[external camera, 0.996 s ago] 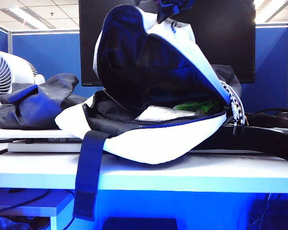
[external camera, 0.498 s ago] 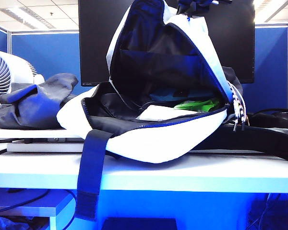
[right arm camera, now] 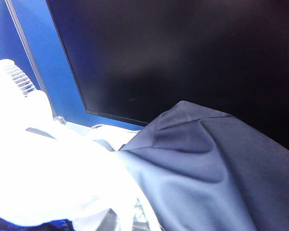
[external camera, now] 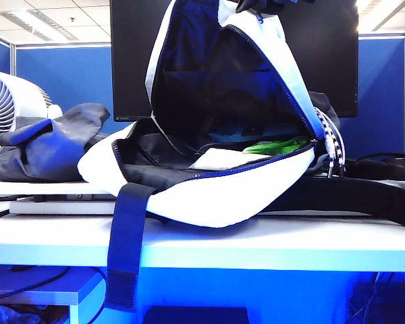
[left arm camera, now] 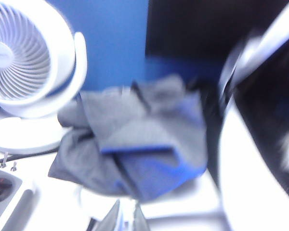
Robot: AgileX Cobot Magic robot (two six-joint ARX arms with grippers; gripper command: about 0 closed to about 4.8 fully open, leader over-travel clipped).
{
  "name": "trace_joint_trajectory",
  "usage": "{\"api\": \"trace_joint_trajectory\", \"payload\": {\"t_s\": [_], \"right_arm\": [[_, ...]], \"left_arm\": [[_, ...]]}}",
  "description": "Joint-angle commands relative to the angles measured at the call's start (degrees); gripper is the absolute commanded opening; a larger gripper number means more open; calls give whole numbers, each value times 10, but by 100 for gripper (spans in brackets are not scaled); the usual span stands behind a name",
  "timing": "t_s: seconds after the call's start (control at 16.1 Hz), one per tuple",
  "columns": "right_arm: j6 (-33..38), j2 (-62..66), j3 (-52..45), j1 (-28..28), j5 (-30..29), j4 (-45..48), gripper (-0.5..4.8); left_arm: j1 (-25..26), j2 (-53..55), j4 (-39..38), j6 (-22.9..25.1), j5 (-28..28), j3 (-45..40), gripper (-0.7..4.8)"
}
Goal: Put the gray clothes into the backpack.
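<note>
The backpack (external camera: 209,196) lies on the table (external camera: 270,250) mid-frame in the exterior view. Its white flap is held up at the top edge, mouth wide open, with dark lining and something green (external camera: 277,145) inside.

The right gripper (right arm camera: 130,222) is at the bottom edge of the right wrist view, clamped shut on the flap's white fabric. It holds the bag open in front of the black monitor (right arm camera: 183,53).

The gray clothes (external camera: 50,145) sit at left of the exterior view, beside the white fan (external camera: 7,101), just next to the bag and not yet in it.

The left gripper (left arm camera: 127,219) is at the bottom of the blurred left wrist view, fingers nearly together and empty, aimed at the garment.

Step in hand: approach to the clothes. Next, probably: spread the left fingers, drop onto a thick fold, pinch it, then carry it rightward into the held-open mouth.
</note>
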Motion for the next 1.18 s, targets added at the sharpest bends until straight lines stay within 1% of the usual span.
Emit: {"api": "trace_joint_trajectory", "payload": {"t_s": [0.06,0.12,0.19,0.31,0.37,0.44,0.5,0.62,0.68,0.75,0.81,0.87,1.12,1.18], "right_arm": [[4,-10,11,1,-2,64,-1],[4,-10,11,1,-2,60,-1],[4,-10,10,1,-2,58,-1],[4,-10,10,1,-2,49,-1],[4,-10,10,1,-3,48,-1],[4,-10,10,1,-3,48,-1],[4,-9,10,1,-3,47,-1],[4,-10,10,1,-2,48,-1],[4,-10,10,1,-2,48,-1],[4,-10,10,1,-2,48,-1],[4,-10,10,1,-2,48,-1],[4,-10,10,1,-2,48,-1],[4,-10,10,1,-2,48,-1],[4,-10,10,1,-2,48,-1]], "left_arm": [[-32,71,32,103,41,39,325],[-44,93,34,137,51,51,444],[-58,109,33,166,41,63,475],[-78,146,51,281,-18,68,479],[-79,167,65,305,-23,68,479],[-78,193,81,318,-23,68,479],[-78,223,101,320,-23,68,479],[-79,305,174,325,-28,69,479],[-79,335,204,333,-47,69,479],[-79,366,235,341,-53,70,479],[-79,397,270,344,-45,71,479],[-79,451,296,348,-45,85,479],[-79,523,298,348,-47,139,479],[-79,547,299,355,-53,160,479]]}}
